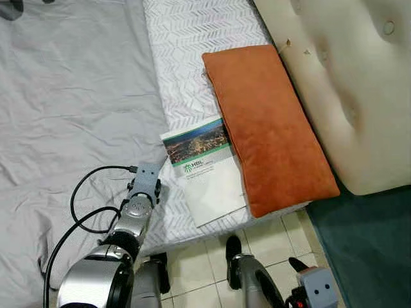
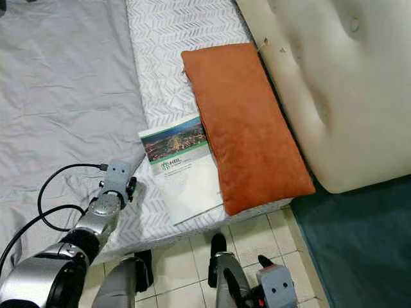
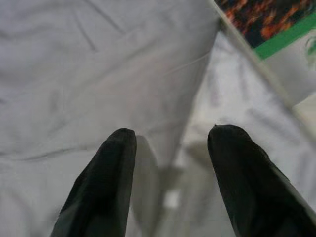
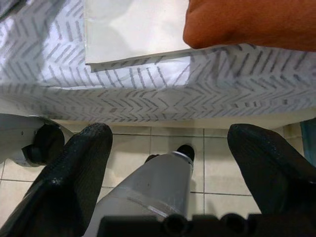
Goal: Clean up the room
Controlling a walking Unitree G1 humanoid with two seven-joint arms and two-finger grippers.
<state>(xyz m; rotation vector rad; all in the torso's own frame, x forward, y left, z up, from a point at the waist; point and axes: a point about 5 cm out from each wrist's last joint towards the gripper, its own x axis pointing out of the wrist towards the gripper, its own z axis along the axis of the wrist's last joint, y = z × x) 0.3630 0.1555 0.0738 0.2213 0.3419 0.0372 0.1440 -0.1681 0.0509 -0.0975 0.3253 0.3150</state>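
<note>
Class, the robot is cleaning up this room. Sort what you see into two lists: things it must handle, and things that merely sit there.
For the job:
booklet
orange cushion
left gripper, jaws open over the bed

Merely there:
grey sheet
patterned mattress
cream headboard
tiled floor
</note>
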